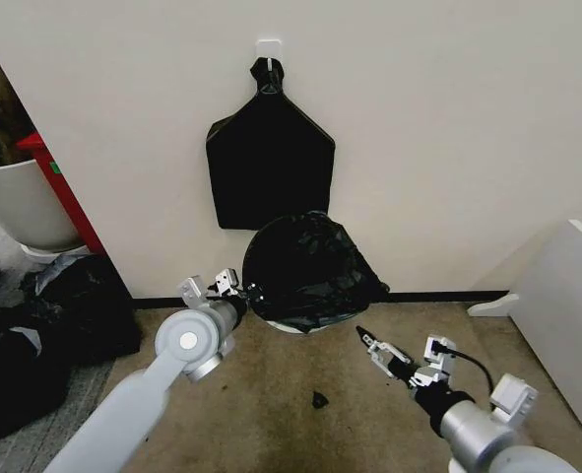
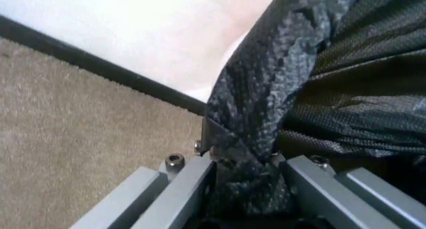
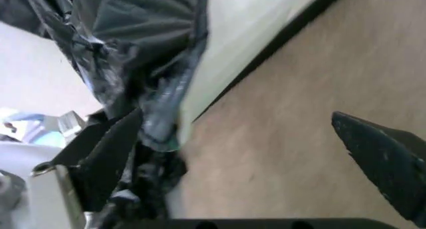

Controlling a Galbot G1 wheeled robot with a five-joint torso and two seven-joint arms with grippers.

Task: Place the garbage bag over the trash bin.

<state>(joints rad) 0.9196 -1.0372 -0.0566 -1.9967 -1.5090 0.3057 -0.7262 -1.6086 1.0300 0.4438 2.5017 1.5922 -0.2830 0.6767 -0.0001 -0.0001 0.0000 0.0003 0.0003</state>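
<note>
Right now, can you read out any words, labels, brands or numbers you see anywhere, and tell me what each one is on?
None: no readable text.
The garbage bag over the trash bin, held by the left claw, bears no print.
The flat black bag on the wall is unmarked.
The red post carries a small green patch, too small to read.

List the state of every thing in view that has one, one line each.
garbage bag: draped over the bin, film bunched, left edge pinched.
trash bin: almost fully covered, just a white sliver showing at the base.
left gripper: shut on the garbage bag's edge.
right gripper: open, empty, over the carpet right of the bin.
knotted black bag: hanging flat from the wall hook.
</note>
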